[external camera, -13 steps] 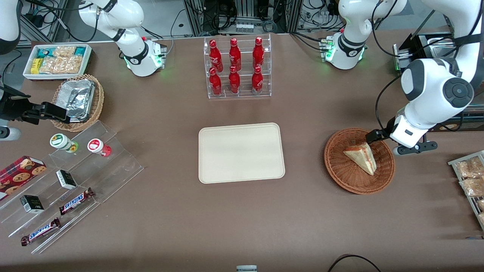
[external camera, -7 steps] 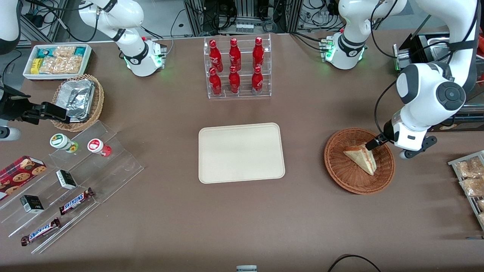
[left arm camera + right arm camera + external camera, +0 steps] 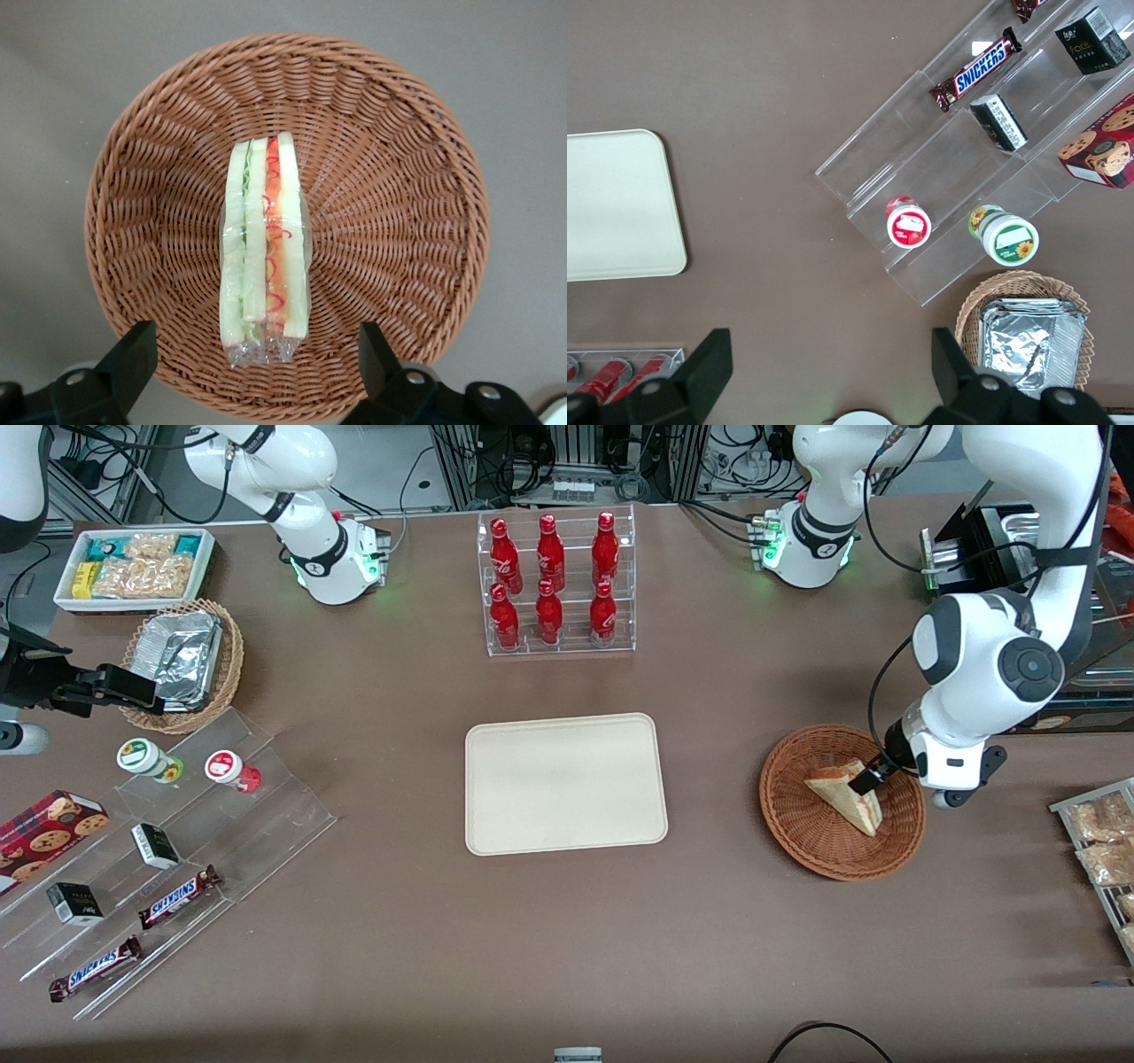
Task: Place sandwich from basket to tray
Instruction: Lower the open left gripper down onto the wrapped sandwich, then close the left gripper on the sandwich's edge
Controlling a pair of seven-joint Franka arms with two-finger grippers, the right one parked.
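Observation:
The sandwich (image 3: 840, 795), a wrapped pale wedge, lies in the round reddish-brown basket (image 3: 802, 841) toward the working arm's end of the table. In the left wrist view its red and green filling edge (image 3: 264, 239) faces the camera, in the middle of the basket (image 3: 407, 221). My gripper (image 3: 873, 784) hovers over the sandwich's wide end. It is open, with its two black fingers (image 3: 131, 354) standing wide on either side of the wrapper end and touching nothing; the gripper (image 3: 255, 361) holds nothing. The cream tray (image 3: 565, 784) lies bare at the table's middle, also seen as the tray (image 3: 611, 204).
A clear rack of red bottles (image 3: 554, 584) stands farther from the camera than the tray. A wire rack of snack bags (image 3: 1103, 841) lies close beside the basket at the table's edge. A foil-filled tan basket (image 3: 182, 660), a white bin (image 3: 133, 567) and acrylic steps (image 3: 168, 850) sit toward the parked arm's end.
My gripper has travelled from the basket's rim in over the sandwich, coming nearer the front camera and lower. The sandwich and basket have not moved.

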